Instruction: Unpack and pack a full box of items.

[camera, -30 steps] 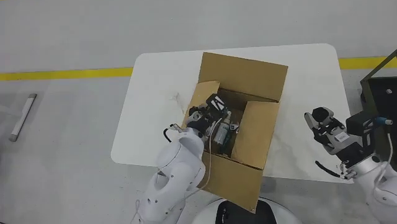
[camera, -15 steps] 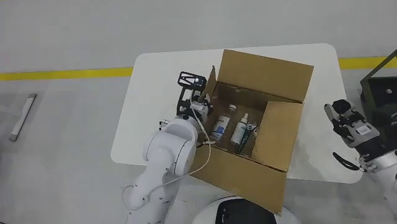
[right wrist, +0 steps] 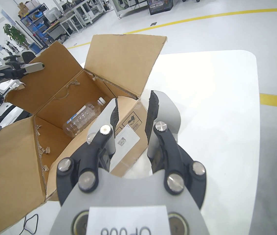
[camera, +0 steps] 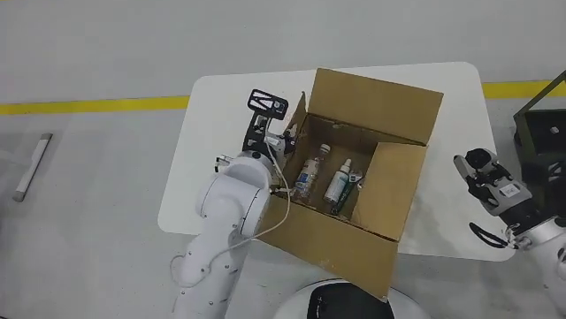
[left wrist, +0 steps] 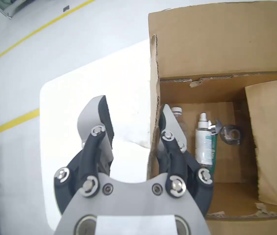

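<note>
You have a white table [camera: 221, 142] with rounded corners, and a yellow line [camera: 88, 105] crosses the floor behind it. A grey bar [camera: 31, 167] lies on the floor well to its left. A dark frame [camera: 541, 138] stands near its right end.

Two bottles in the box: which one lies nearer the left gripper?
The clear bottle with the white cap, right beside the left gripper at the box wall; the white spray bottle lies further in.

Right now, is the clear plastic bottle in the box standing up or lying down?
Lying down: the clear bottle rests on its side on the floor of the box.
</note>
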Action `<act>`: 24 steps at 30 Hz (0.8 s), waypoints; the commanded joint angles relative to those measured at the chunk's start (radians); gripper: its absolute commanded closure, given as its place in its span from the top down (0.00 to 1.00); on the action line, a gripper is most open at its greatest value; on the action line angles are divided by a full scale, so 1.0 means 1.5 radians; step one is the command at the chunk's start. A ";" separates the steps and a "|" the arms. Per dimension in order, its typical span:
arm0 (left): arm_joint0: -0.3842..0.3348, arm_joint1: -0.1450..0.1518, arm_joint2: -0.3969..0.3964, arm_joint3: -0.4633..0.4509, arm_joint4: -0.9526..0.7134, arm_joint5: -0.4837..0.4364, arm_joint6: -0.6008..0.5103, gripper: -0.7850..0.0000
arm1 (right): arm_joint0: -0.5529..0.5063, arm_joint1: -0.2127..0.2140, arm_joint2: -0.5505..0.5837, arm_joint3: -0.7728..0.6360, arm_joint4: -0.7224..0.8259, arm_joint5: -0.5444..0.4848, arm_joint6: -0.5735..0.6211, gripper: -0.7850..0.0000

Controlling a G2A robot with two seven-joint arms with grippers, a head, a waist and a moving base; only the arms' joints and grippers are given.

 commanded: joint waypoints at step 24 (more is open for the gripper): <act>0.044 0.031 0.005 0.055 0.485 -0.157 0.113 1.00 | -0.007 -0.011 -0.059 0.035 -0.020 0.045 -0.021 0.30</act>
